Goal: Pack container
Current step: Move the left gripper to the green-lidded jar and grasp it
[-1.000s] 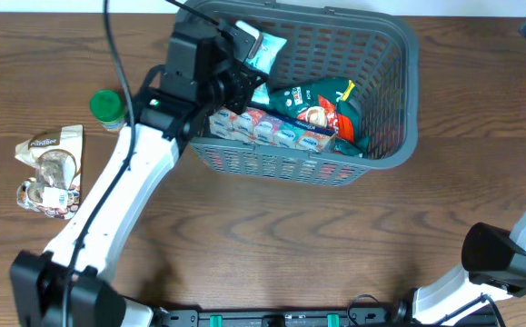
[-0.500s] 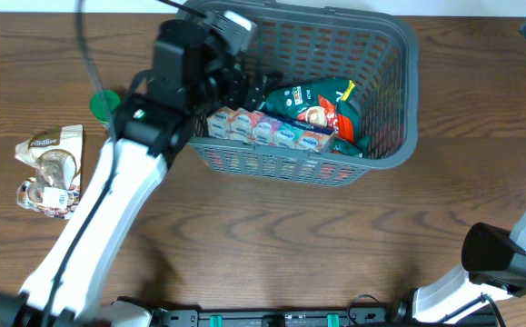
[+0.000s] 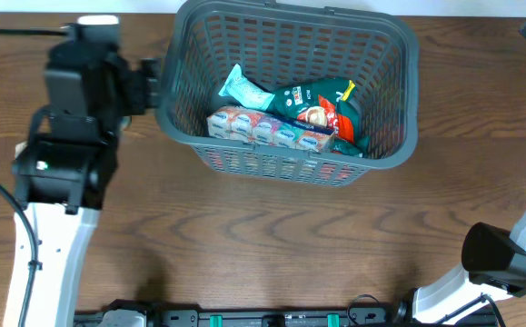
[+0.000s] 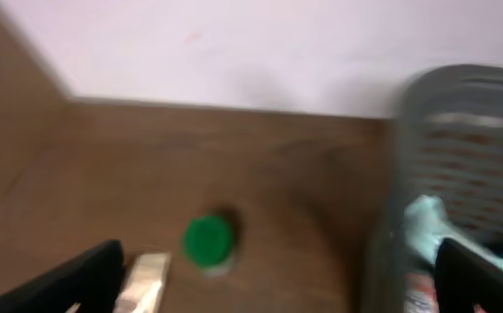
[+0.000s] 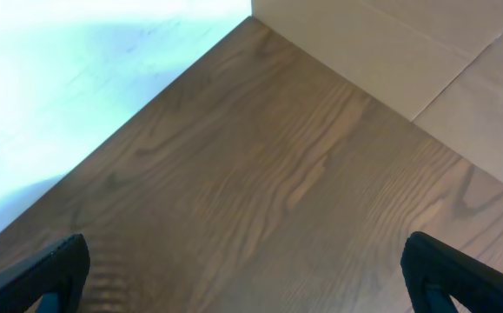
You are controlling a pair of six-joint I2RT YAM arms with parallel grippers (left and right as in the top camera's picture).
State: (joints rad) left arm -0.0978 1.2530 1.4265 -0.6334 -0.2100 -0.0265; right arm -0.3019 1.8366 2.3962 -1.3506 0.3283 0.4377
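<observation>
Two grippers, and we see both with fingers spread wide and nothing between them. The left gripper hovers just beside the left wall of the container, above the table where a blurred green round cap lies, and the right gripper hangs over bare wood. The container stands upright at the far middle of the table, and in it we see a pale teal packet, a row of pink and blue packs and a green and red snack bag.
</observation>
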